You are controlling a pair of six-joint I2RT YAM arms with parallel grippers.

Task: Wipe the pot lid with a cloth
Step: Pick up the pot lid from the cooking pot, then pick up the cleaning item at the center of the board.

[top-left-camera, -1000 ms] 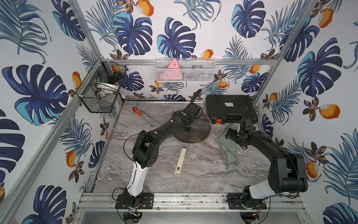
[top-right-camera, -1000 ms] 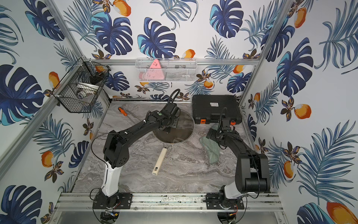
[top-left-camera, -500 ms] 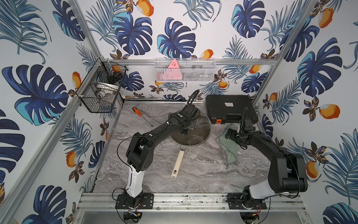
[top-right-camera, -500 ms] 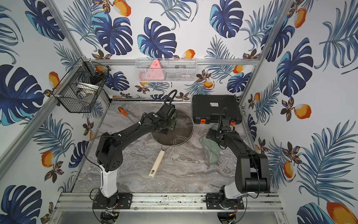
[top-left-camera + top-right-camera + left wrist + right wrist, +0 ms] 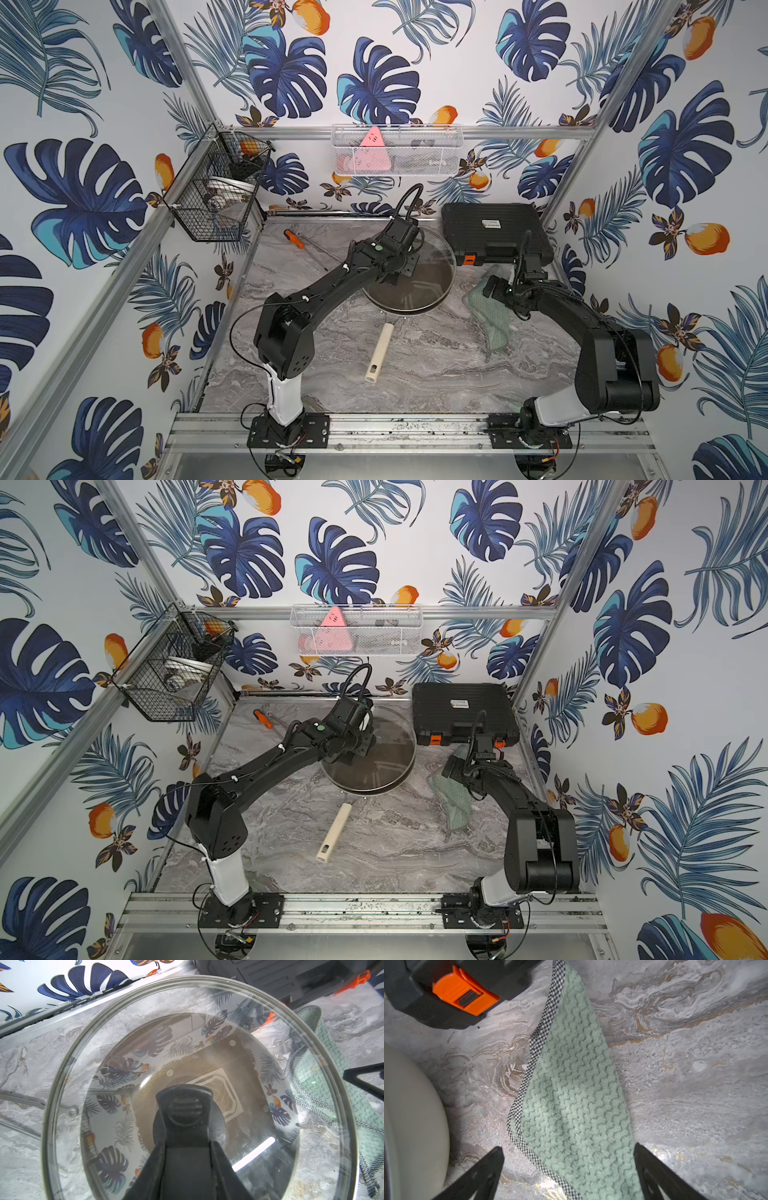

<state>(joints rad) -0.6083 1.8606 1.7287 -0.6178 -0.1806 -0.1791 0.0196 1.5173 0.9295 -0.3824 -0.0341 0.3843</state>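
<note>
pot lid (image 5: 428, 270): clear glass, metal rim, tilted | cloth (image 5: 494, 324): pale green, checked edging, folded, beside it

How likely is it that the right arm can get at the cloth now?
Probably yes. The right gripper hangs open just above the cloth, one jaw on each side, with nothing between. The cloth lies on the table; the black case is off to one side.

left gripper (image 5: 397, 272) at lid (image 5: 432, 274) centre, jaws hidden | pan handle (image 5: 379, 352) sticks out under lid, base-side of left gripper | right gripper (image 5: 490, 286) over cloth (image 5: 492, 322) far end | case (image 5: 494, 232) just beyond right gripper
</note>
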